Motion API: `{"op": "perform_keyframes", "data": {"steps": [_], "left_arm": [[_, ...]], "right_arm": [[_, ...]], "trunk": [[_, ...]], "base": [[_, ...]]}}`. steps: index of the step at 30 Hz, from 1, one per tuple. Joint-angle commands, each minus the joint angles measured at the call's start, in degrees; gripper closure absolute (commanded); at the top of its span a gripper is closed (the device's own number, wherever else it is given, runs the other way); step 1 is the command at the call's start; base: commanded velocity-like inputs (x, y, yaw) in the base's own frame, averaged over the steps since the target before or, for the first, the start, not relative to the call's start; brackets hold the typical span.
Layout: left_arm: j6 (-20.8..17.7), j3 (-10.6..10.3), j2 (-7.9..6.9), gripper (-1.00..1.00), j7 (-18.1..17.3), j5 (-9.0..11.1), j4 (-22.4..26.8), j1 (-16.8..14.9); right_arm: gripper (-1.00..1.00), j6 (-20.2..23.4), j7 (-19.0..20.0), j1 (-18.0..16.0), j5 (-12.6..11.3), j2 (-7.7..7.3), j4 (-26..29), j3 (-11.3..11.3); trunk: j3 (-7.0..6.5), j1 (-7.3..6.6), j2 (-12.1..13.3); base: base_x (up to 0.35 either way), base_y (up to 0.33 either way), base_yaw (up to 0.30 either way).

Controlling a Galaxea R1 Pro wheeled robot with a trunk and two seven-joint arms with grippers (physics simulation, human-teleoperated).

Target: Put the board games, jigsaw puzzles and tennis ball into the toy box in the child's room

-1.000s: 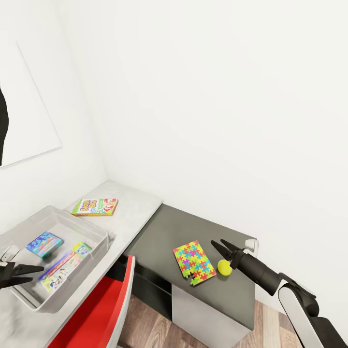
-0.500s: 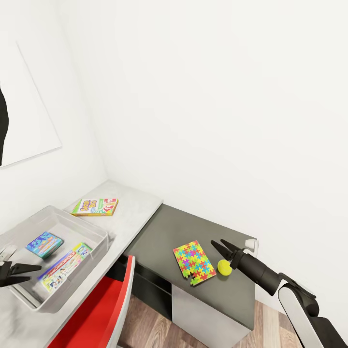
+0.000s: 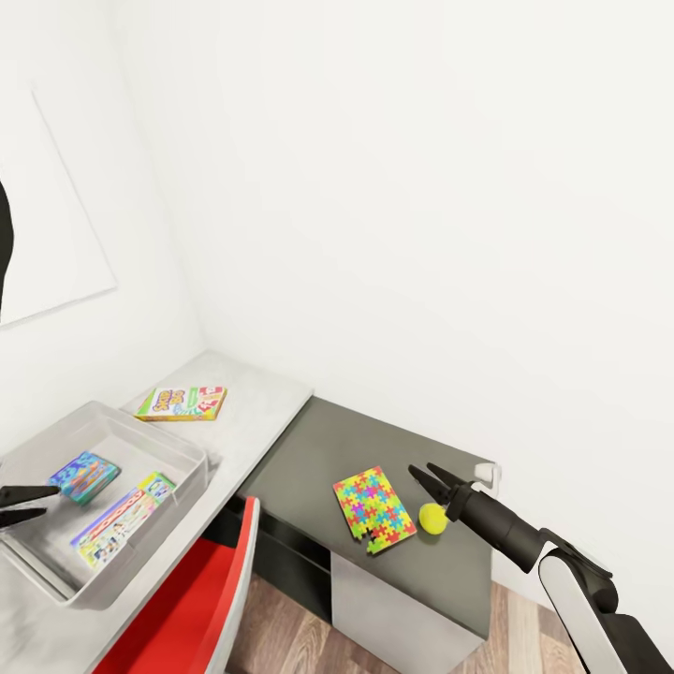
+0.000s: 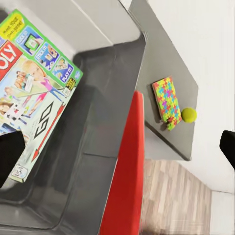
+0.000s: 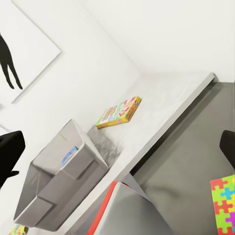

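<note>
The toy box (image 3: 192, 456) stands on the light grey table (image 3: 257, 412) at the left. A blue board game (image 3: 84, 476) and a pastel board game (image 3: 122, 518) lie flat inside it. My left gripper (image 3: 47, 501) hovers open over the box's near left corner, holding nothing. The green-red-yellow board game (image 3: 183, 402) lies on the table behind the box. On the dark lower section lie a jigsaw puzzle (image 3: 373, 508) and the tennis ball (image 3: 432, 518). My right gripper (image 3: 421, 470) is open just above and behind the ball, not touching it.
A red chair (image 3: 201, 599) is tucked against the desk in front of the toy box. White walls close the corner behind the table. A white framed picture (image 3: 47, 225) hangs on the left wall. Wood-plank floor (image 3: 290, 627) shows below the desk.
My left gripper has drawn back toward the left, away from the pastel board game. That game, blurred before, now rests still in the toy box. The right arm has barely moved.
</note>
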State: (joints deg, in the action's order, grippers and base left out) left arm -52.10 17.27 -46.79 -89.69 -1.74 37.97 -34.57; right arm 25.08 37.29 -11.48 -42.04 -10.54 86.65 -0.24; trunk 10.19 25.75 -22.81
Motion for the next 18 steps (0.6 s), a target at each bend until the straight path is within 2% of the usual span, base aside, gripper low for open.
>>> {"op": "perform_keyframes", "data": {"steps": [1, 3, 8, 12, 18], "left_arm": [[-0.8, 0.8, 0.0, -1.0, -0.3, 0.6, 0.1, 0.0], [-1.2, 2.7, 0.11, -1.0, -0.3, 2.8, 0.3, 0.0], [-1.6, 4.1, 0.46, -1.0, -0.3, 5.6, 0.4, 0.0], [-1.5, 4.5, 1.07, -1.0, -0.3, 6.7, 0.1, 0.1], [-1.2, 4.7, 2.57, -1.0, -0.3, 7.3, -0.3, 0.3]], "right_arm": [[-1.0, 0.5, 0.1, 0.0, -0.5, -0.01, 0.0, 0.0], [-1.0, 0.4, 0.8, 0.0, -0.5, -0.01, 0.0, 0.0], [-1.0, 0.3, 2.6, -0.1, -0.4, -0.01, 0.0, 0.0], [-1.0, 0.3, 3.8, -0.1, -0.4, -0.03, 0.0, -0.1], [-1.0, 0.2, 4.5, -0.1, -0.4, -0.04, 0.0, -0.1]], "trunk": [[0.04, 0.04, -0.1], [-0.11, 0.04, -0.1], [-0.51, 0.04, -0.1], [-0.84, 0.04, -0.1], [-1.34, 0.04, -0.1]], "base": [[0.0, 0.0, -0.114], [0.0, 0.0, -0.128], [0.0, 0.0, -0.138], [-0.031, 0.0, -0.145], [-0.122, 0.0, -0.148]]}}
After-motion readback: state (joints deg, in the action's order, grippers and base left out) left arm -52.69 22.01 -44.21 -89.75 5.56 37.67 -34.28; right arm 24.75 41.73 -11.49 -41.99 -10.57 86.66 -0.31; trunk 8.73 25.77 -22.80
